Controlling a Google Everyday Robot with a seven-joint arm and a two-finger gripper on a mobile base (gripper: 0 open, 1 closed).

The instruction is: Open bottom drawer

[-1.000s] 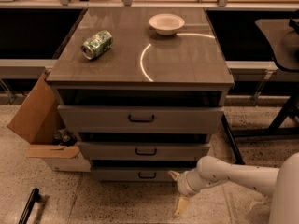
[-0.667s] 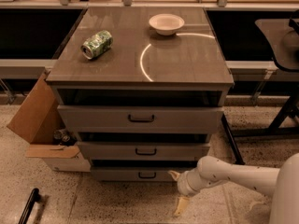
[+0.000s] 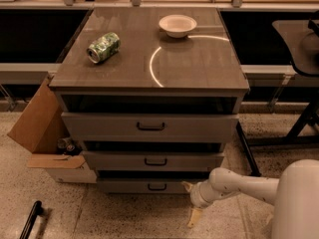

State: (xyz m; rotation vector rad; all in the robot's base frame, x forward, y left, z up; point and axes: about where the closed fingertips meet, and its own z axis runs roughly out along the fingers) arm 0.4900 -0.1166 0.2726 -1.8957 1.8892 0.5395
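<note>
The bottom drawer [image 3: 129,185] is the slimmest grey front at the foot of the cabinet, with a small dark bar handle [image 3: 157,187] at its centre. Its front sits about flush below the middle drawer [image 3: 114,161]. My gripper [image 3: 190,201] is low at the drawer's right end, to the right of the handle and not on it. It is open and empty, with one pale finger [image 3: 186,185] by the drawer front and the other [image 3: 194,217] pointing down at the floor. My white arm [image 3: 249,185] reaches in from the lower right.
The top drawer [image 3: 99,126] is the tallest. A green can [image 3: 103,47] lies on its side and a white bowl [image 3: 177,25] stands on the cabinet top. An open cardboard box [image 3: 37,128] sits at the cabinet's left. A dark table leg [image 3: 299,123] stands right. A black bar [image 3: 30,219] lies on the floor.
</note>
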